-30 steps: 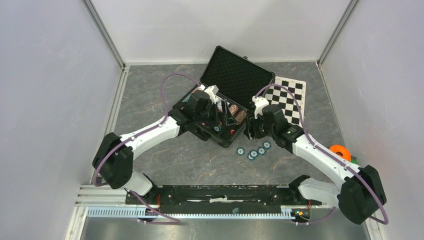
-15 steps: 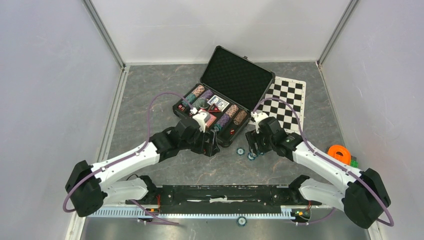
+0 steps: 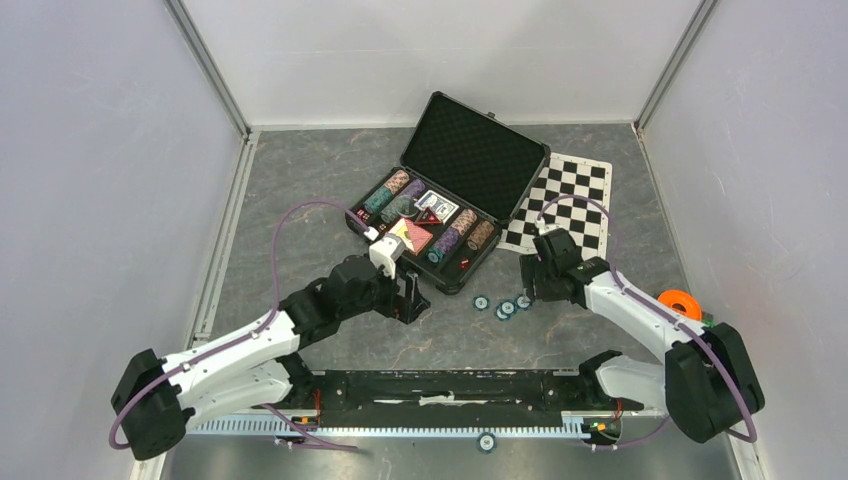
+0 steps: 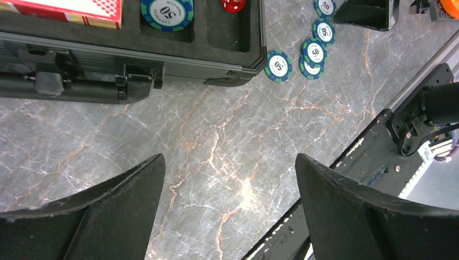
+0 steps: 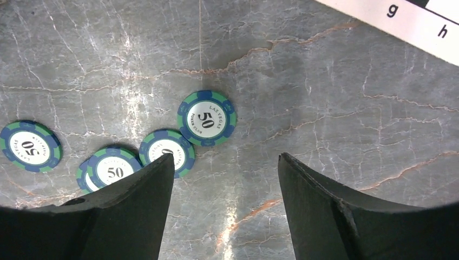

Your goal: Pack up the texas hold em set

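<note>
Black case (image 3: 478, 150) open mid-bench (image 3: 300, 190), lid up; chip stacks (image 3: 455, 232), decks (image 3: 412, 236), red dice (image 4: 234, 4) in foam slots. Teal chips (image 5: 207, 118) loose just beside it. Left fingers (image 4: 135, 187) and right fingers (image 5: 143, 187) spread, empty.

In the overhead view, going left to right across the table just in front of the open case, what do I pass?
The left gripper → loose teal chips → orange piece. The right gripper overlaps the chips' right end, so its place is unclear.

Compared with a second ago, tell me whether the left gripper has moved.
Yes. The left gripper has drawn back off the case, toward the near side of the top view.
</note>
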You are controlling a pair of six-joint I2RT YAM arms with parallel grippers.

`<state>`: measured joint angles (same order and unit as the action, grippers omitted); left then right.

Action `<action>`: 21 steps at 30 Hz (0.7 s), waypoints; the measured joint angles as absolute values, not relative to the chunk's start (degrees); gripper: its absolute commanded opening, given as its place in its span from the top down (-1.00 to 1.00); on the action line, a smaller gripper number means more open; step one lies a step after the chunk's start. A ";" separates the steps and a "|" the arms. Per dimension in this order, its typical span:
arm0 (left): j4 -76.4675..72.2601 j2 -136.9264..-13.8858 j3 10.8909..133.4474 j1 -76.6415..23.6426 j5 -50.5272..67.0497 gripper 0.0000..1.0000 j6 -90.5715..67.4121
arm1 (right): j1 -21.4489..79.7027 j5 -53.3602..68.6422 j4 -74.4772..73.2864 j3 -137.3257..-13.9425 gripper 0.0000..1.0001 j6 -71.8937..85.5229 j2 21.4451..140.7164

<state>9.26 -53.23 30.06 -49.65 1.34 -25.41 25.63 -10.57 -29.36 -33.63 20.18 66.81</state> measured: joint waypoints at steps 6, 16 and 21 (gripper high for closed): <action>4.16 -48.25 25.45 -49.65 0.10 -0.94 -23.27 | 24.86 -9.91 -28.93 -34.33 -0.44 20.80 69.63; -3.20 -44.73 19.49 -49.65 0.08 -0.99 -21.10 | 24.86 -13.10 -28.38 -36.10 -0.59 22.70 67.94; -5.13 -43.03 17.93 -49.65 0.75 -0.99 -20.82 | 24.86 -16.99 -25.26 -35.86 -0.84 22.63 60.01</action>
